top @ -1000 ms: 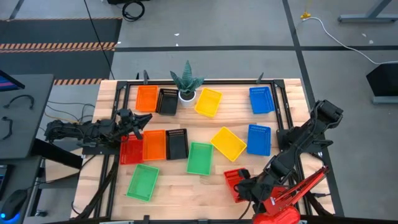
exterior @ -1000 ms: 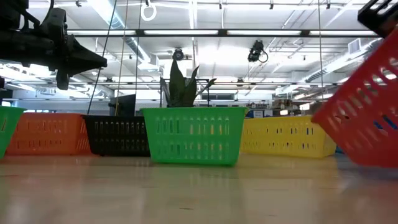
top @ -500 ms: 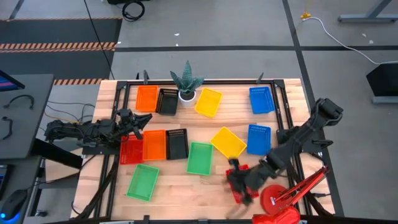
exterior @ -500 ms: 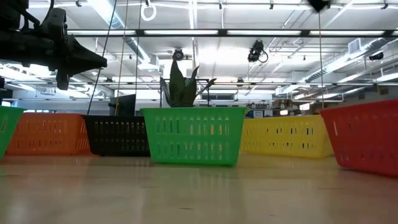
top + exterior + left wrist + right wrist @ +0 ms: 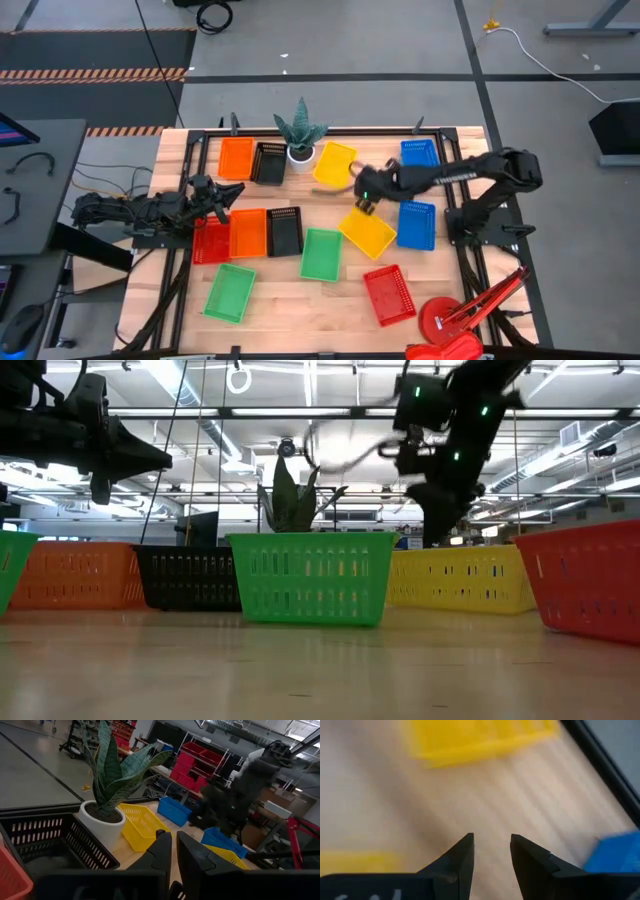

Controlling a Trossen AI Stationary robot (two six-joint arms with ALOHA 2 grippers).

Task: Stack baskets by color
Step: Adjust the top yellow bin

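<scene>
Mesh baskets lie across the table: orange (image 5: pixel 237 157), black (image 5: pixel 268 162), yellow (image 5: pixel 334 164) and blue (image 5: pixel 420 160) at the back. Red (image 5: pixel 211 241), orange (image 5: pixel 248 233), black (image 5: pixel 285 231), green (image 5: pixel 321 254), yellow (image 5: pixel 367 231) and blue (image 5: pixel 416 224) sit mid-table. Green (image 5: pixel 230 293) and red (image 5: pixel 389 294) rest flat on their bases in front. My right gripper (image 5: pixel 358 203) hangs open above bare wood between the two yellow baskets, holding nothing (image 5: pixel 491 837). My left gripper (image 5: pixel 228 196) waits shut at the left, above the red and orange baskets there.
A white pot with a spiky plant (image 5: pixel 300 135) stands at the back between the black and yellow baskets. A red clamp lamp (image 5: pixel 450 325) sits at the front right corner. A black frame rail (image 5: pixel 455 190) runs along the table's right side.
My right gripper has let go of the red basket at the front right; it was tilted off the wood and now rests flat there. The gripper then swung fast toward the far edge and the left, turning as it went, and now hangs between the yellow baskets.
</scene>
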